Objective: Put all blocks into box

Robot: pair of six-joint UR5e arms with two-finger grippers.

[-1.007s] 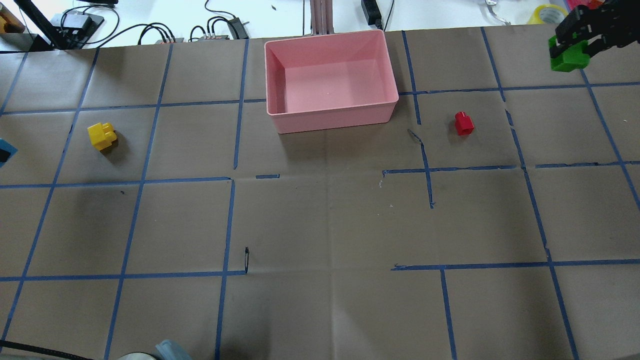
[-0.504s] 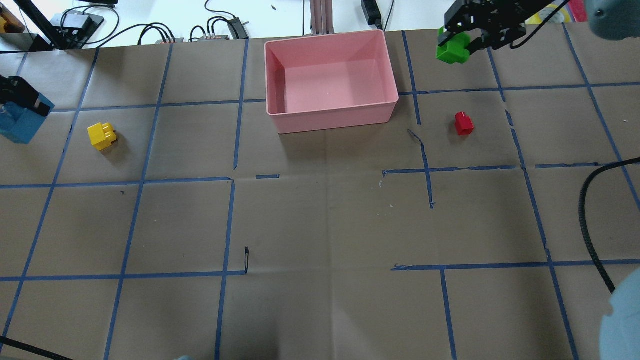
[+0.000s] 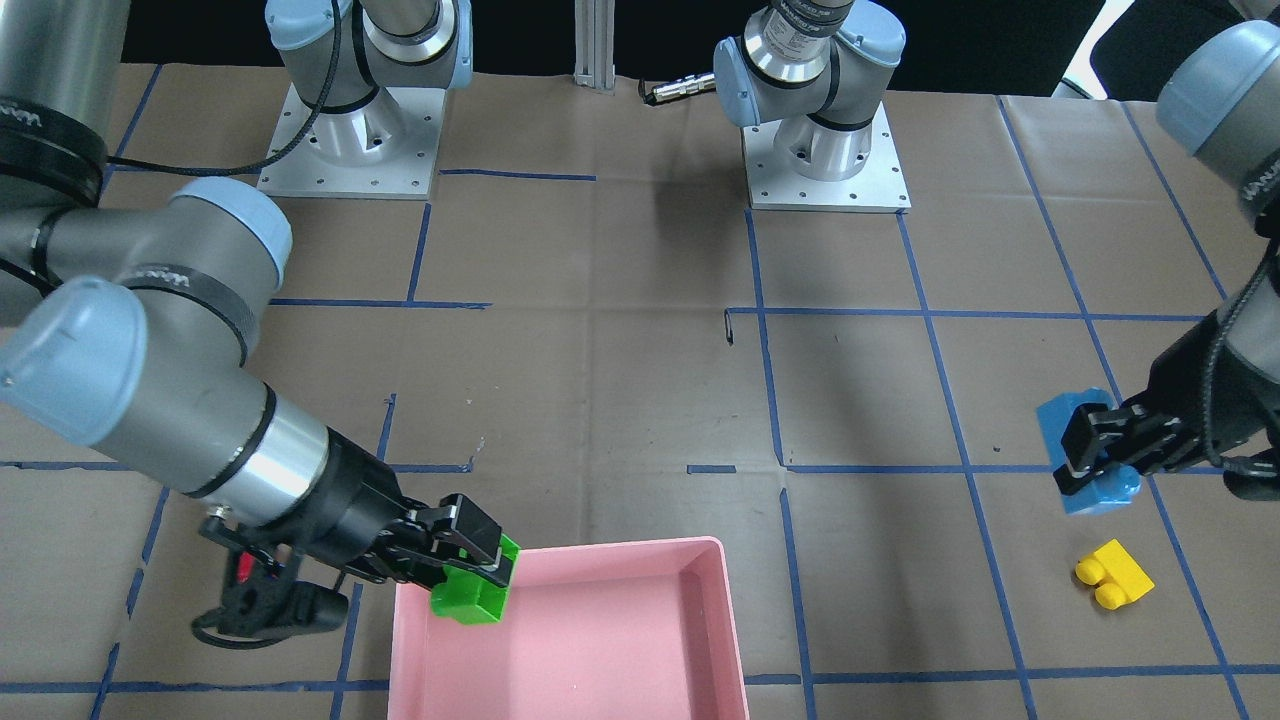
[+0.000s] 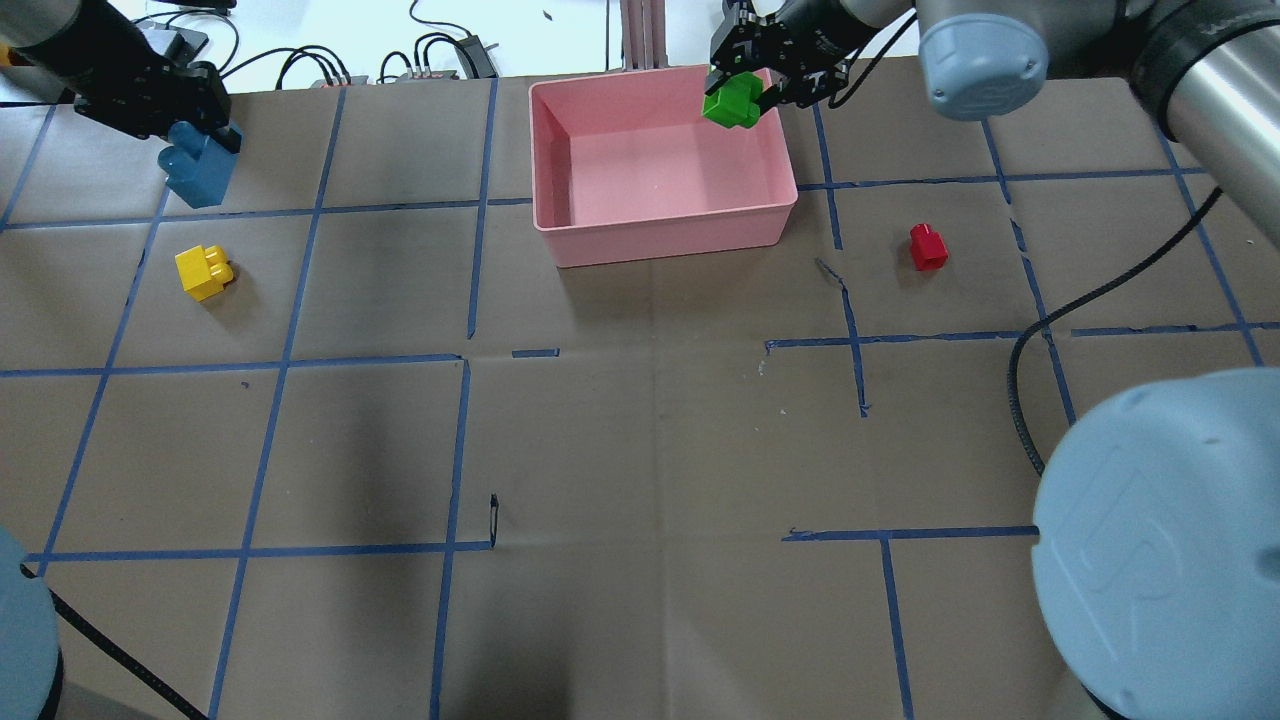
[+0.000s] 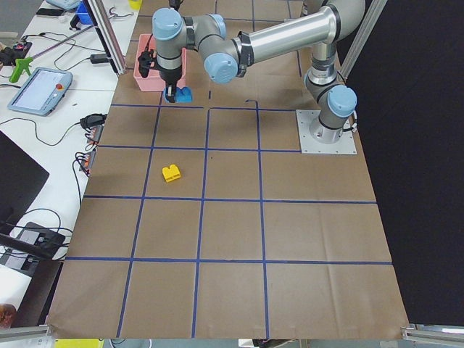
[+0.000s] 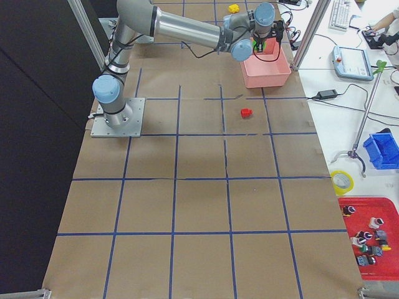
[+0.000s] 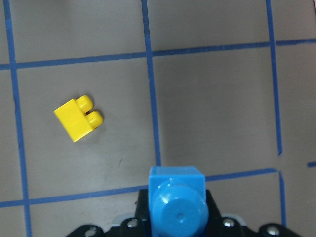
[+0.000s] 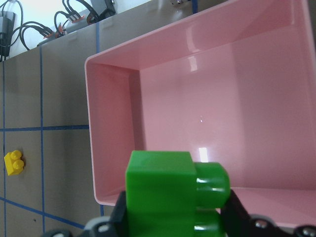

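Observation:
The pink box [image 4: 662, 242] stands at the table's far middle. My right gripper [image 4: 742, 88] is shut on the green block [image 4: 731, 103] and holds it above the box's far right corner, over the rim [image 3: 560, 550]. The right wrist view shows the green block [image 8: 170, 190] above the box's bare floor [image 8: 237, 123]. At the far left, my left gripper [image 4: 190, 135] is shut on the light blue block [image 4: 200, 172], held above the paper. The yellow block [image 4: 203, 272] lies just nearer than it. The red block [image 4: 927, 246] lies right of the box.
Blue tape lines grid the brown paper. Cables and power bricks [image 4: 430, 55] lie beyond the far edge. My right arm's elbow [image 4: 1160, 540] fills the overhead view's lower right. Both arm bases [image 3: 825, 150] stand at the near edge.
My right gripper carried the green block left from the far right corner to over the box. My left gripper brought the light blue block in from the left edge, farther and rightward.

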